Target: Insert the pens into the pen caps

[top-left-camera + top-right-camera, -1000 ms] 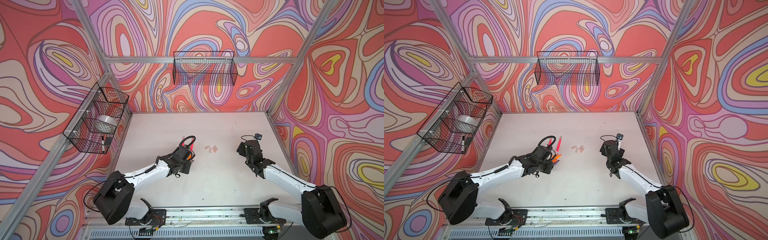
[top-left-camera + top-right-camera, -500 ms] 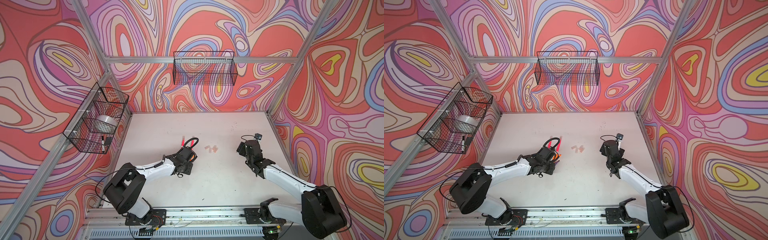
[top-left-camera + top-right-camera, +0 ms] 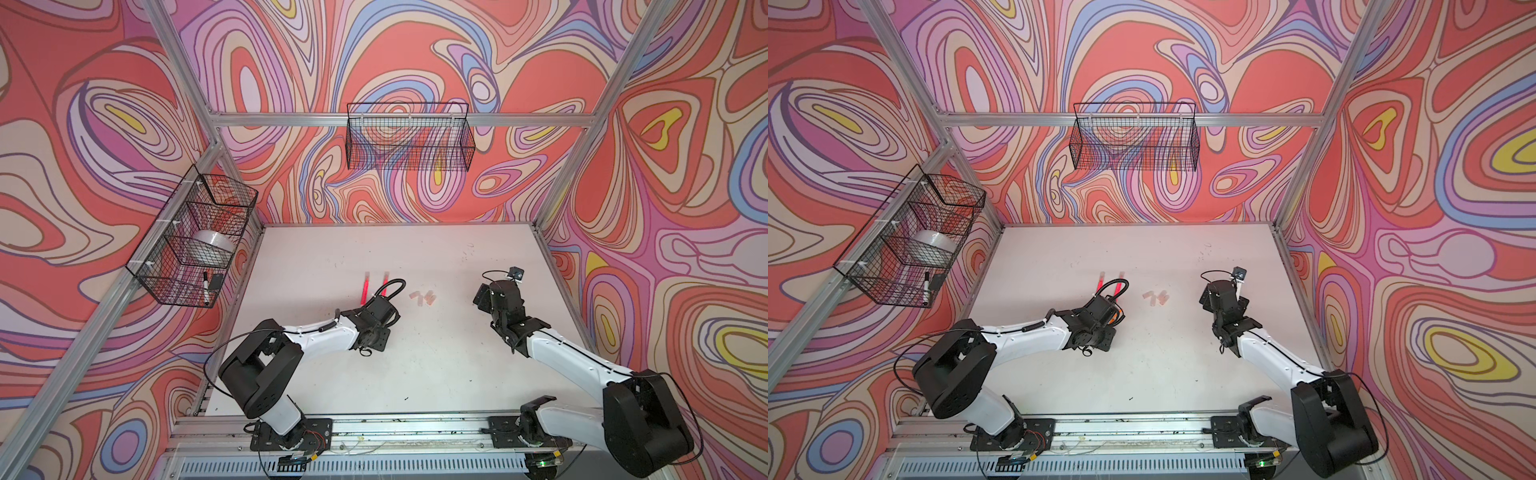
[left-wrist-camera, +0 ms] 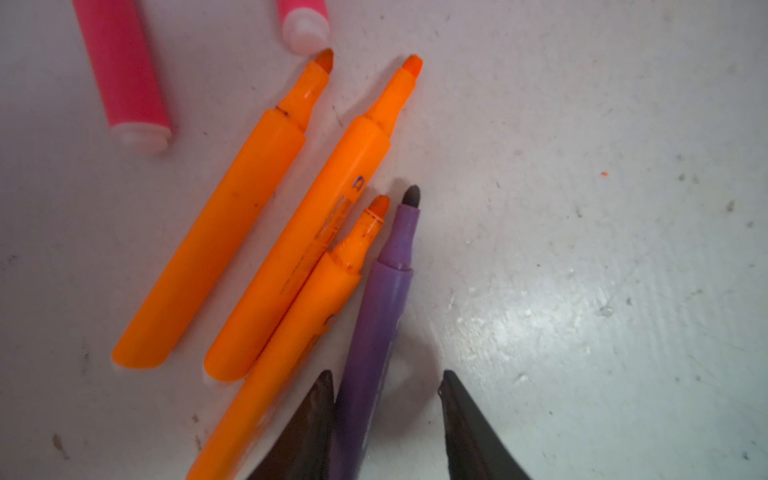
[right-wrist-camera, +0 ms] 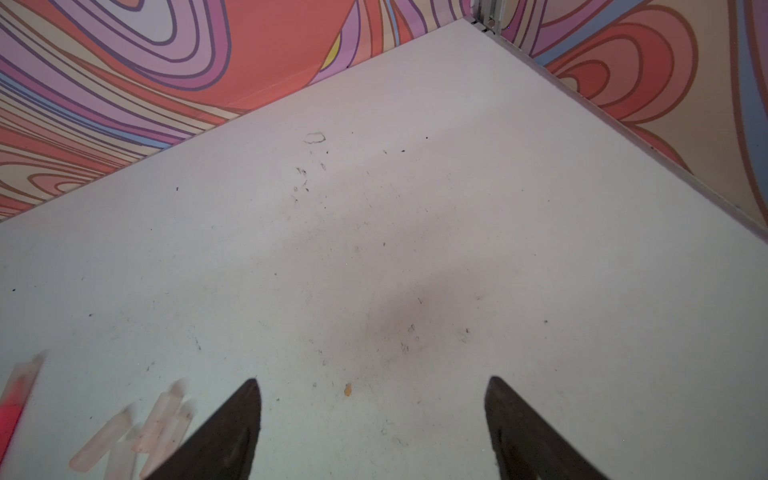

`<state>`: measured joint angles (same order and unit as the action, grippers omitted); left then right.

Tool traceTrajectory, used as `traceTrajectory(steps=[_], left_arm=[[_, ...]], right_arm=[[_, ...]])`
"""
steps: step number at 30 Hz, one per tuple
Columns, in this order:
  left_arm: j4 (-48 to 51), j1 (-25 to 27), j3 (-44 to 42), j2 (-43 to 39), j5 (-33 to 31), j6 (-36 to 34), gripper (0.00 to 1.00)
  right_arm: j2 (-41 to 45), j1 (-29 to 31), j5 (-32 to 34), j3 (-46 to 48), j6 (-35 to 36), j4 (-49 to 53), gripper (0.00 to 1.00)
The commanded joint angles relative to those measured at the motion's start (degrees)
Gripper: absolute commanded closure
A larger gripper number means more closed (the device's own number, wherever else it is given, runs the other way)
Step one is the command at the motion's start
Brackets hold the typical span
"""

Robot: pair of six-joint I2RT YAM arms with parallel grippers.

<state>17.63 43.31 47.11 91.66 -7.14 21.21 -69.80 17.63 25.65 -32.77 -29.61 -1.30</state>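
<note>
In the left wrist view three orange pens (image 4: 216, 232) and a purple pen (image 4: 382, 307) lie side by side on the white table, uncapped, tips pointing away. Two pink pens (image 4: 124, 70) lie beyond them, also seen in both top views (image 3: 365, 286). My left gripper (image 4: 386, 374) is low over the table, open, straddling the purple pen, which touches one finger and leaves a gap to the other. Several pale pen caps (image 3: 423, 298) lie clustered mid-table, to the right of the pens. My right gripper (image 5: 374, 379) hovers open and empty, with the pen caps (image 5: 160, 415) well off to its left.
A wire basket (image 3: 191, 249) on the left wall holds a tape roll (image 3: 212, 243) and a black-and-white marker (image 3: 206, 286). Another wire basket (image 3: 409, 141) hangs on the back wall. Patterned walls enclose the table on three sides.
My left arm has folded down and its gripper has dropped lower over the pens, shifting slightly right. The right arm has not moved.
</note>
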Motion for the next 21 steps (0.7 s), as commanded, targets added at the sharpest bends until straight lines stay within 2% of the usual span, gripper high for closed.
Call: traceTrajectory(steps=[1, 14, 21], left_arm=[[2.4, 0.79, 1.6, 1.29, -0.75, -0.43, 0.58], [9.08, 3.07, 3.2, 2.65, -3.31, 1.53, 0.65], [9.11, 3.54, 3.27, 3.4, -3.48, 2.22, 0.76]], right_arm=[[-0.08, -0.4, -0.11, -0.28, 0.42, -0.29, 0.13], [-0.24, -0.4, -0.09, -0.36, 0.34, -0.19, 0.13], [-0.08, -0.36, -0.13, -0.32, 0.34, -0.22, 0.13]])
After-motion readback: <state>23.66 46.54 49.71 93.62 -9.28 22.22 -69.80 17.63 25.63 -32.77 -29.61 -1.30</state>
